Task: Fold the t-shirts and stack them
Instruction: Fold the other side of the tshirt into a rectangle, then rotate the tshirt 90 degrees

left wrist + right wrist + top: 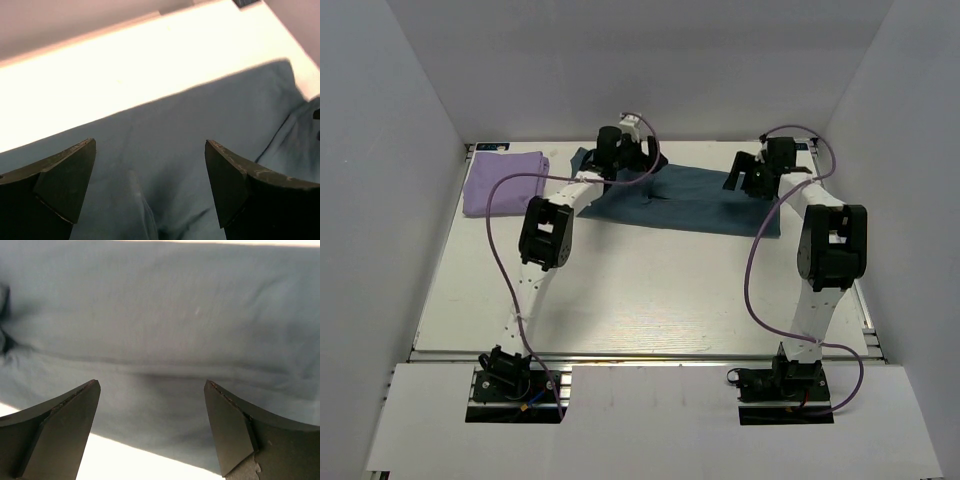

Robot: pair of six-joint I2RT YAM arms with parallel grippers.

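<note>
A dark slate-blue t-shirt (690,200) lies spread flat at the back middle of the table. A lavender t-shirt (503,182) sits folded at the back left corner. My left gripper (638,152) hovers over the blue shirt's left end, open, nothing between its fingers; in its wrist view (150,165) the blue cloth (200,125) with a raised crease lies below. My right gripper (748,180) is over the shirt's right end, open and empty; its wrist view (150,405) shows the blue cloth (160,315) and its near edge.
White walls close in the table (640,290) on the left, back and right. A purple cable loops from each arm. Both arm bases stand at the near edge.
</note>
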